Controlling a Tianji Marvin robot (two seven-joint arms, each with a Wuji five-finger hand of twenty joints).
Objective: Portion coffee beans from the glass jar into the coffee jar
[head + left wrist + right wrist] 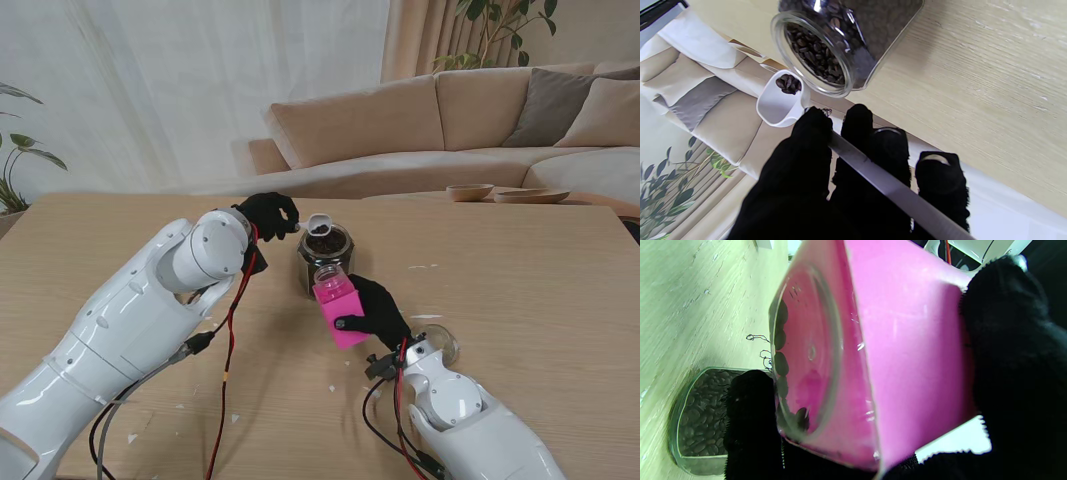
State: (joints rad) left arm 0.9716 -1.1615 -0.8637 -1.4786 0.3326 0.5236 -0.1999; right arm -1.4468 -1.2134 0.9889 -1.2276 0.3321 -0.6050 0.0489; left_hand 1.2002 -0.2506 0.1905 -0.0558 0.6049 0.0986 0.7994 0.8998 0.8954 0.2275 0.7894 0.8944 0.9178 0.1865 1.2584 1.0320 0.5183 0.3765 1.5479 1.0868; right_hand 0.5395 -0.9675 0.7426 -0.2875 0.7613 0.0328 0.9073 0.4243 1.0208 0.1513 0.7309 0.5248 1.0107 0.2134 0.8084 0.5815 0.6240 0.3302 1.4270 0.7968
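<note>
Light wooden table (520, 280); glass jar (325, 258) of coffee beans stands on it, near centre.

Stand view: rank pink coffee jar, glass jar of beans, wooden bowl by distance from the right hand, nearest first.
1. Pink square coffee jar: held in the right hand, tilted toward the bean jar.
2. Clear glass jar of coffee beans: just beyond the pink jar, farther from me, mid-table.
3. Shallow wooden bowl: far table edge, to the right.
</note>
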